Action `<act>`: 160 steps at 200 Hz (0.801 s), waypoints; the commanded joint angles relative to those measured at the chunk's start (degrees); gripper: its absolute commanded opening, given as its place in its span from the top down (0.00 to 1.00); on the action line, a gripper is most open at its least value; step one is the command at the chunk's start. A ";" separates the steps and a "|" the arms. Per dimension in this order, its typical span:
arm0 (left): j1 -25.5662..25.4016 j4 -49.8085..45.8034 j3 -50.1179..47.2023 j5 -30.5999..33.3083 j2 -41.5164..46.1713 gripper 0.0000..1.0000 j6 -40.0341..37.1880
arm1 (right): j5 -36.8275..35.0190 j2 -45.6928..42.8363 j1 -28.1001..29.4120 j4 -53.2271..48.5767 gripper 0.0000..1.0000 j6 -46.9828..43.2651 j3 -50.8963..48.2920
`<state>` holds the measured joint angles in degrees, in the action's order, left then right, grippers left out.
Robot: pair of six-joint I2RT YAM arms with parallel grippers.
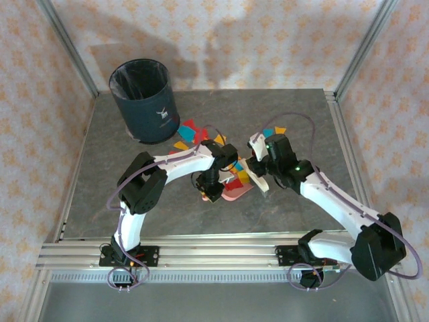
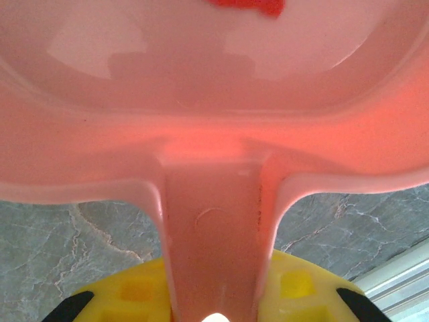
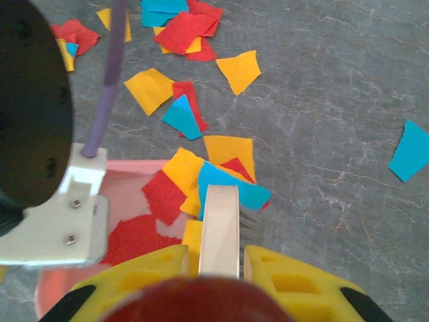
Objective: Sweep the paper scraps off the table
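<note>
Nearest the left wrist camera, the flat handle (image 2: 211,228) of a pink dustpan (image 2: 214,121) is seen clamped between the yellow fingers of the left gripper (image 2: 213,298), which is closed narrowly upon it. The pan's bowl opens out ahead of the gripper, and one red scrap (image 2: 248,5) is seen toward its far end. In the right wrist view, the cream handle of a small brush (image 3: 220,221) is pinched in the same way by the right gripper (image 3: 220,265), with grey bristles (image 3: 251,225) just visible beside the handle's far end. The paper scraps (image 3: 201,178) are found in three places relative to that gripper: a heap of red, yellow-orange and cyan pieces lies directly ahead of the brush, overlapping the dustpan's lip; red pieces lie inside the pan, ahead and to the left; and loose pieces are scattered farther ahead on the grey marbled table (image 3: 322,100), with a single cyan piece (image 3: 410,151) lying well apart to the right. From above, both grippers are seen close together near the middle of the table, and a dark round bin (image 1: 144,100) stands beyond the left gripper, with a few scraps near its base.
</note>
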<state>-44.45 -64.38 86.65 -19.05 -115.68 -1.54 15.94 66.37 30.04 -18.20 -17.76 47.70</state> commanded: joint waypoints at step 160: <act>2.59 2.35 -4.87 3.26 3.79 1.00 2.85 | -12.85 -8.46 0.57 2.42 1.00 7.88 -0.34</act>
<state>-42.92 -61.36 83.15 -18.68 -114.30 0.01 8.67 59.22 30.24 -20.88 -12.21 47.70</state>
